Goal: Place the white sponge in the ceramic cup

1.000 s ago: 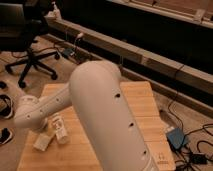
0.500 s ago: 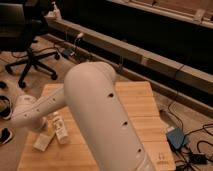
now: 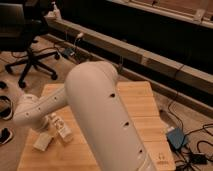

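Observation:
The white sponge (image 3: 42,141), a small flat pale block, lies on the wooden table (image 3: 142,102) near its front left corner. My white arm (image 3: 100,115) fills the middle of the view, and its elbow (image 3: 25,112) bends well above and right of the sponge. The gripper itself does not show; it lies somewhere behind the arm's bulk. No part of the ceramic cup shows either.
A slim white bottle (image 3: 61,128) with a printed label lies right beside the sponge. A black office chair (image 3: 30,52) stands on the floor at the back left. A blue box (image 3: 176,137) and cables lie on the floor to the table's right.
The arm has swayed slightly, its elbow shifting a little up and back. The sponge lies where it was, but the bottle has turned slightly.

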### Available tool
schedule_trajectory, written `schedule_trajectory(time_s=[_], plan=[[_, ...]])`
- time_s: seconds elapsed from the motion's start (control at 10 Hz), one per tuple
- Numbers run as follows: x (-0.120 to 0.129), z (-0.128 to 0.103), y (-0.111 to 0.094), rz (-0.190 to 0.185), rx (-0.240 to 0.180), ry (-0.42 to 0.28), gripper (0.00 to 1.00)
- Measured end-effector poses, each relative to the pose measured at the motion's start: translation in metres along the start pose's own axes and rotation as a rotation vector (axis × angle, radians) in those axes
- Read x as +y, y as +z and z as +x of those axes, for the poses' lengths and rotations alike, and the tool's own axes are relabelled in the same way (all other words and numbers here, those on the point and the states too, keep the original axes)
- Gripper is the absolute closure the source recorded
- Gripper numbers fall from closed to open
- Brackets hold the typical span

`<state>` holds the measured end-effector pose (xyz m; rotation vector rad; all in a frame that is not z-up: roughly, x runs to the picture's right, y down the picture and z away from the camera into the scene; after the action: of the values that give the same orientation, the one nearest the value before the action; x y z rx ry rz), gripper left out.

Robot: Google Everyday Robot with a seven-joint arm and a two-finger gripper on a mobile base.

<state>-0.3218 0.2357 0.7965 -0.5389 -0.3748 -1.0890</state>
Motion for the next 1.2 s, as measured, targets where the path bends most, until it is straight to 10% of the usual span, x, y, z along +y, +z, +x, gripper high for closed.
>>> schedule_trajectory(time_s=[1.2], plan=[[-0.008,-0.006,0.01,-0.029,-0.026,0.02,0.35]])
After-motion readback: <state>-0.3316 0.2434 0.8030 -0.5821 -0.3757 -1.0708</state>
